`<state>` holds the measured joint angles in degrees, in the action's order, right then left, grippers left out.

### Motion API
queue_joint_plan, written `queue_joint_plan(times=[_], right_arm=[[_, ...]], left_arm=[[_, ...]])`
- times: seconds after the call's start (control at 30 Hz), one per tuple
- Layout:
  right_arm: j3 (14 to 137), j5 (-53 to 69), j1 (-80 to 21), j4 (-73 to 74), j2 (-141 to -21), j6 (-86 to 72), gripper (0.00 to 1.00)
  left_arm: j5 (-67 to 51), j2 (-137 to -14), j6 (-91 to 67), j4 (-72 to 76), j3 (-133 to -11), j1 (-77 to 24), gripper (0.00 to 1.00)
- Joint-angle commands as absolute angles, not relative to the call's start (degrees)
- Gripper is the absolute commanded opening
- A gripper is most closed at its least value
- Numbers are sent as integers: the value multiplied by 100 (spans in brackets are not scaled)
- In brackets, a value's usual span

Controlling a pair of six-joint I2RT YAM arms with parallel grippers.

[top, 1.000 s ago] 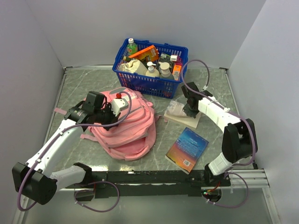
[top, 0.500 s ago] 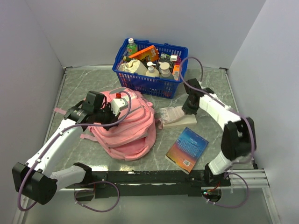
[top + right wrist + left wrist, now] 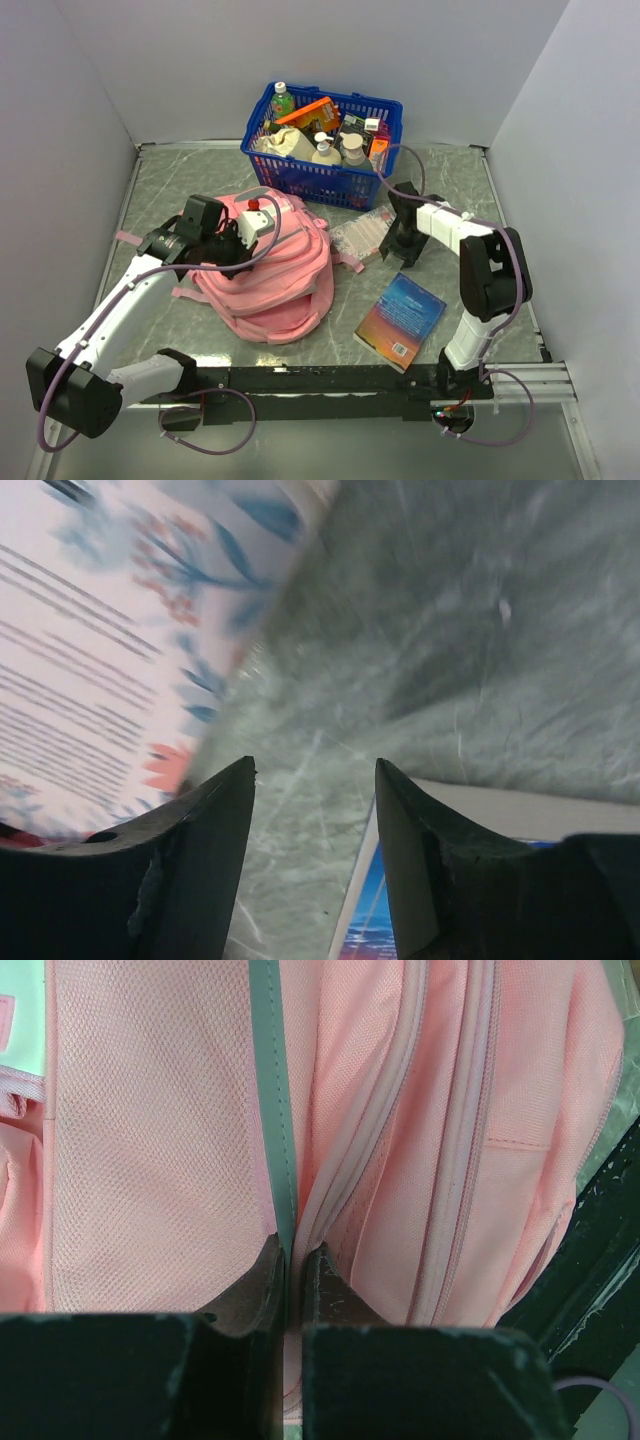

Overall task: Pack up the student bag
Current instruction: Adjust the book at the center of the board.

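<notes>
The student bag (image 3: 285, 275) lies slumped on the left-centre part of the table (image 3: 165, 185), with pink straps trailing out to its left. The left gripper (image 3: 295, 1255) is on the bag's far-left part, its fingers almost together and pinching pink fabric right beside a grey zip trim (image 3: 272, 1110). Farther back stands a blue basket (image 3: 330, 182) full of bottles and boxes. Just right of the bag lies a flat flower-printed packet (image 3: 358, 233) (what it is, I cannot tell). Right of it, the right gripper (image 3: 315, 770) points down at the table, fingers apart with nothing between them. A blue book (image 3: 400, 315) lies nearer.
</notes>
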<state>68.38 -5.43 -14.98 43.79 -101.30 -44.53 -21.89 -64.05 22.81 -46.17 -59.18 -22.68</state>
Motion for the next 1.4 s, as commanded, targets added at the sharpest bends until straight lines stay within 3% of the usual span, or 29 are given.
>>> queue_joint_plan(times=[0.0,0.4,0.57,0.87,1.37], right_arm=[[6548,-18,-1477,3929,-9905,-4737,59],[4975,105,-1661,1021,-9079,-5563,56],[5046,194,-1757,1494,-9054,-5625,56],[4184,18,-1907,819,-7893,-5880,54],[4457,-562,-1907,335,-9097,-6556,59]], left_arm=[[-1863,-6469,2259,-4052,-6187,-2118,1],[-1811,-6451,2303,-4113,-6170,-2118,1],[-1749,-6416,2347,-4113,-6065,-2118,1],[-1828,-6486,2338,-4096,-6012,-2118,1],[-1714,-6469,2470,-4219,-6126,-2109,1]])
